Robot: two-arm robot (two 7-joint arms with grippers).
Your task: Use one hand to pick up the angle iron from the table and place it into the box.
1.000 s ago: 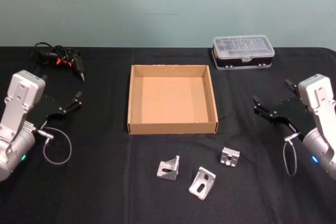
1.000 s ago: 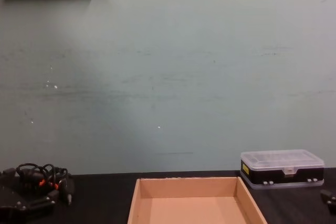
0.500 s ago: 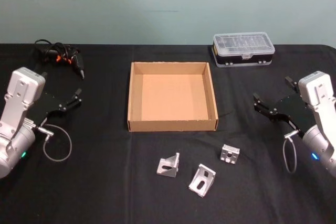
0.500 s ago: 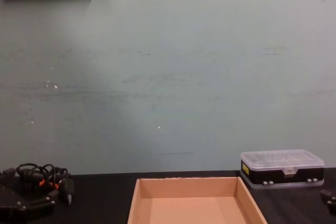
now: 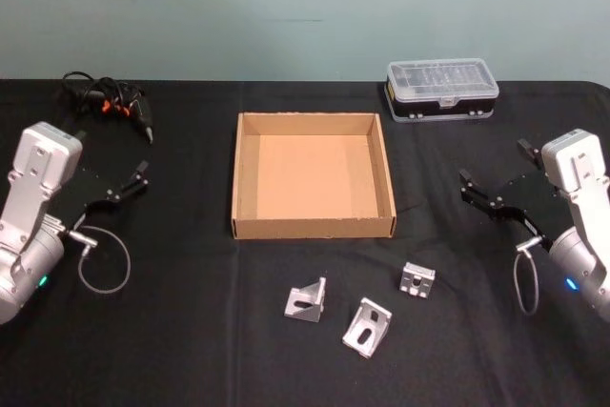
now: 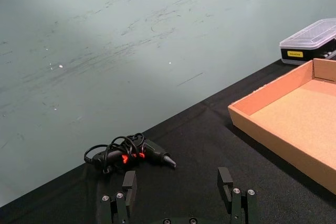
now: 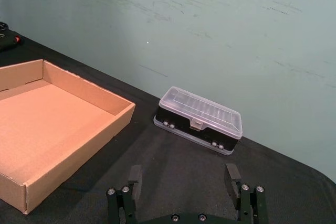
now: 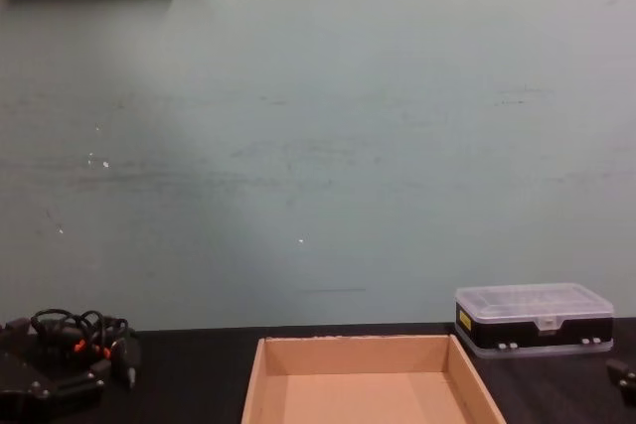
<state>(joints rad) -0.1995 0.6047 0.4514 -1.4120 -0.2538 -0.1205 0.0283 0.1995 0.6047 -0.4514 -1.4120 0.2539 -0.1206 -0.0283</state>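
Three silver angle irons lie on the black table (image 5: pixel 191 331) in front of the box: one at the left (image 5: pixel 305 302), one in the middle (image 5: pixel 368 328) and a smaller one at the right (image 5: pixel 417 280). The tan cardboard box (image 5: pixel 313 228) sits at the table's centre and holds nothing; its walls also show in the wrist views (image 6: pixel 273 90) (image 7: pixel 84 95). My left gripper (image 5: pixel 111 157) (image 6: pixel 177 181) hovers open at the far left. My right gripper (image 5: pixel 494 167) (image 7: pixel 184 174) hovers open at the far right. Both are well away from the angle irons.
A clear-lidded black organiser case (image 5: pixel 441 90) (image 7: pixel 199 120) stands behind the box at the right. A black tool with a coiled cable and orange marks (image 5: pixel 112 107) (image 6: pixel 131 153) lies at the back left. A wall rises behind the table.
The head view shifted very slightly a second ago. Both arms, the box and the angle irons have kept their places.
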